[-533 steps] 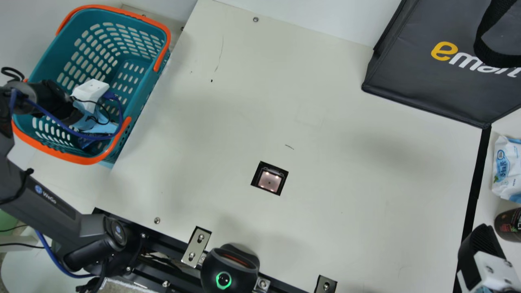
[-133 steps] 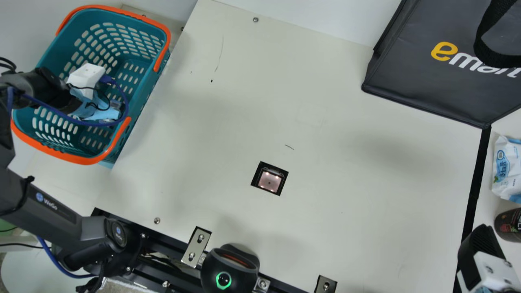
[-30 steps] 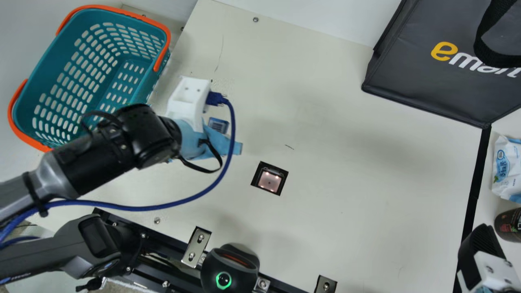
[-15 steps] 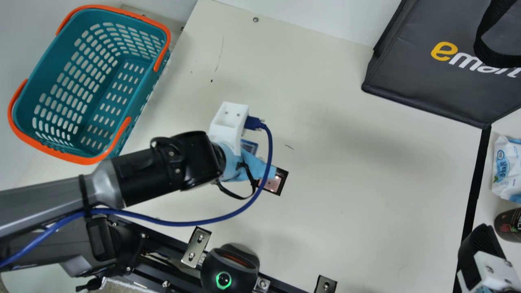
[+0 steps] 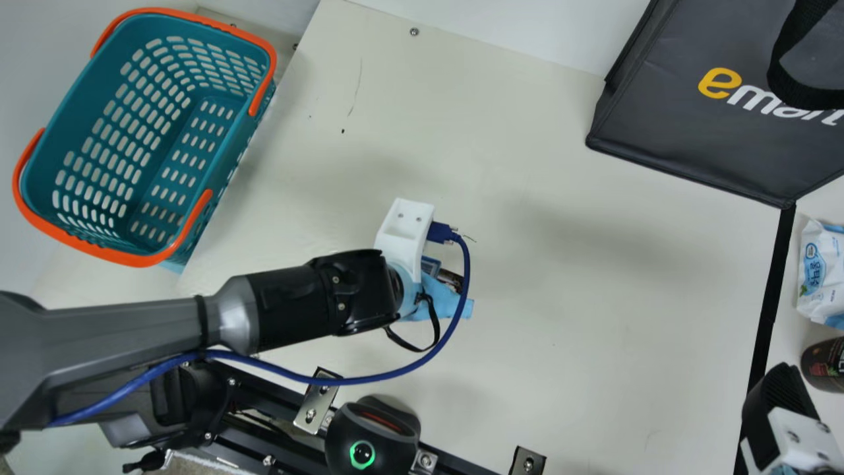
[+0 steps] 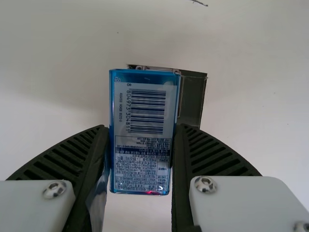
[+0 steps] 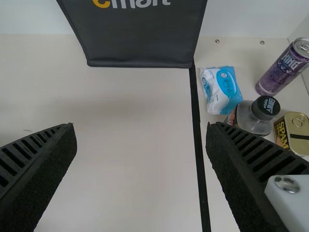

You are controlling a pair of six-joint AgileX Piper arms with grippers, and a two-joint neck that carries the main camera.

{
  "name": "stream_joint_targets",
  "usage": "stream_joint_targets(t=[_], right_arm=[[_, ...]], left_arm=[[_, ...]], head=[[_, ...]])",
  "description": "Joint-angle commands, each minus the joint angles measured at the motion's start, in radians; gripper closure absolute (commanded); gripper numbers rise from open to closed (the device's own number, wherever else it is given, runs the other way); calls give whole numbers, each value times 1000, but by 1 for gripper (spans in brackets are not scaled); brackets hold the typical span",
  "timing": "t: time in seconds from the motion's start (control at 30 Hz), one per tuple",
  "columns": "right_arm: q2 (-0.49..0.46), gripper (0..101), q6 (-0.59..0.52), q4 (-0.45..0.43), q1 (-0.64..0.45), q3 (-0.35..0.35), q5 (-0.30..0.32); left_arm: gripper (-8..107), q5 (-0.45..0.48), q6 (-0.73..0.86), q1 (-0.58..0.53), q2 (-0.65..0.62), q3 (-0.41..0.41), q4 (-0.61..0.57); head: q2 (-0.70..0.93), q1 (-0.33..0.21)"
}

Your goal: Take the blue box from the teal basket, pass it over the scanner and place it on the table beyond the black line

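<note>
— While your left gripper (image 6: 141, 129) hangs above the near part of the table (image 5: 593, 284), it has the blue box (image 6: 144, 133) pinched across its width, one ribbed finger on each long side!

— And what a spot you're in: in the left wrist view, the box overlaps the dark window of the scanner (image 6: 192, 99), so I'd call this the pass itself. The teal basket (image 5: 244, 142) sits over at the far left.

— Watch that face, though! The barcode looks up at your wrist camera, so if the window needs it, you may have to turn the box.

— How will it handle for you? Light, I'd say, fairly stiff, but glossy and likely slippery. Squeeze too hard and the thin sides could give; too softly and it could swivel.

— Your hold on the long sides looks right; keep it there, level and steady, away from the end edges.

— Next, by my reckoning, you let go of it near where you are now, short of the black line (image 5: 768, 303). The wipes pack (image 7: 222, 89) and the jar (image 7: 255, 116) are beyond that line!

— Your right gripper (image 7: 141, 126), at the near right, has its fingers spread wide, gripping nothing.
</note>
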Motion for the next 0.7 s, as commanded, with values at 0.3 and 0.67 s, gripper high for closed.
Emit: stream_joint_targets(t=[0.3, 0.67], right_arm=[[0, 6, 0, 0, 0, 0, 0], [0, 6, 0, 0, 0, 0, 1]], left_arm=[[107, -61, -20, -5, 46, 1, 2], [107, -78, -35, -19, 84, -13, 11]], head=[[2, -29], [2, -29]])
